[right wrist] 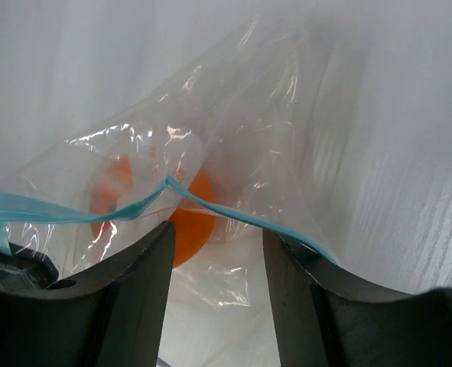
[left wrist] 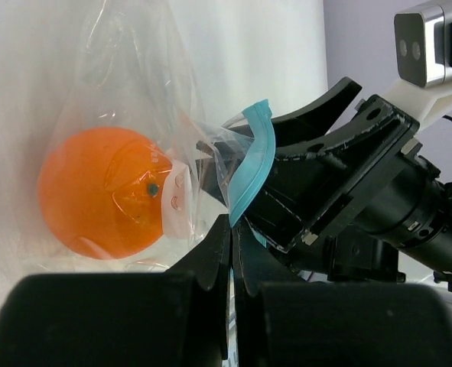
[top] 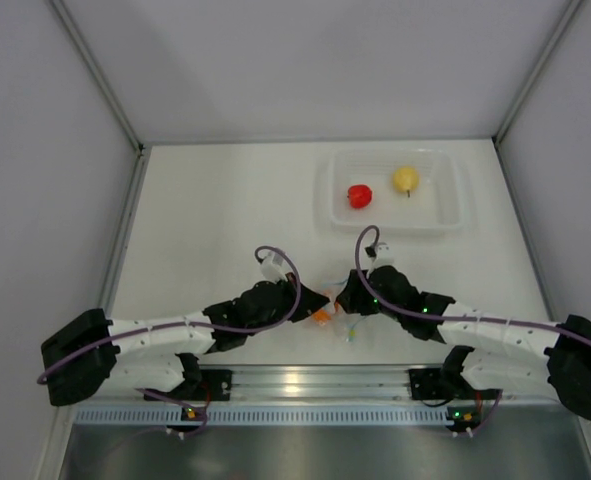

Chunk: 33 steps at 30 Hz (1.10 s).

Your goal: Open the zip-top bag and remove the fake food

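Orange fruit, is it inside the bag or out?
Inside: the clear bag plastic wraps around the orange fruit in both wrist views.

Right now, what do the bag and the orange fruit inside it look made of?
Zip-top bag: thin clear plastic film, judging by crinkles and glare. Zip strip: light blue, stiffer plastic, probably. Orange fruit: smooth glossy plastic, seemingly hard; sheen visible.

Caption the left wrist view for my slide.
Left pincer grips the zip-top bag, orange fruit inside; open right pincer at its blue strip.
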Motion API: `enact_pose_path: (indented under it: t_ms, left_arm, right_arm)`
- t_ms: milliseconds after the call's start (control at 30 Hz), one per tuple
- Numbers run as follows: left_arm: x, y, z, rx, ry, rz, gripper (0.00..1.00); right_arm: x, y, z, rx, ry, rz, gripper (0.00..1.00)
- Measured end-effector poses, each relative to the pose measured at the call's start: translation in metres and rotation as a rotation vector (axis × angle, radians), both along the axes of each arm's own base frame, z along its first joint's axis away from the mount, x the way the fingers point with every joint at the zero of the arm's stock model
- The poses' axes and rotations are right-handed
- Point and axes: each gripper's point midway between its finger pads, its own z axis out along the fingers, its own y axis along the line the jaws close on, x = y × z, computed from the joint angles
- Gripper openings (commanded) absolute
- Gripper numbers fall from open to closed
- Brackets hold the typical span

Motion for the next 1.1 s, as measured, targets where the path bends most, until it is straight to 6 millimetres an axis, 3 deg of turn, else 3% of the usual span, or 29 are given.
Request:
enact_pose_path:
  t_ms: [167,333,533,767,933,1100]
  left_arm:
    - [-0.002,-0.004,0.008,0.005,-0.035,-0.035,0.00]
    - [-0.004,-0.015,0.029,-0.020,-0.083,-0.076,0.00]
    - [-0.004,-0.014,0.029,-0.016,-0.092,-0.079,0.00]
    - [-0.006,-0.013,0.033,-0.013,-0.110,-0.098,0.00]
    - [-0.008,-0.013,0.035,-0.015,-0.114,-0.103,0.00]
    - [-0.009,-0.012,0.029,-0.003,-0.105,-0.106,0.00]
  right_arm:
    - [0.008,0.001,0.001,0.027,-0.004,-0.060,0.50]
    - [0.001,0.014,-0.004,0.089,0.021,-0.015,0.55]
    - [-0.011,0.036,0.011,0.180,0.025,0.104,0.60]
    - [-0.023,0.045,0.000,0.171,0.073,0.190,0.59]
    - [-0.024,0.054,0.004,0.236,0.073,0.200,0.59]
    - [-0.029,0.064,0.005,0.272,0.087,0.208,0.48]
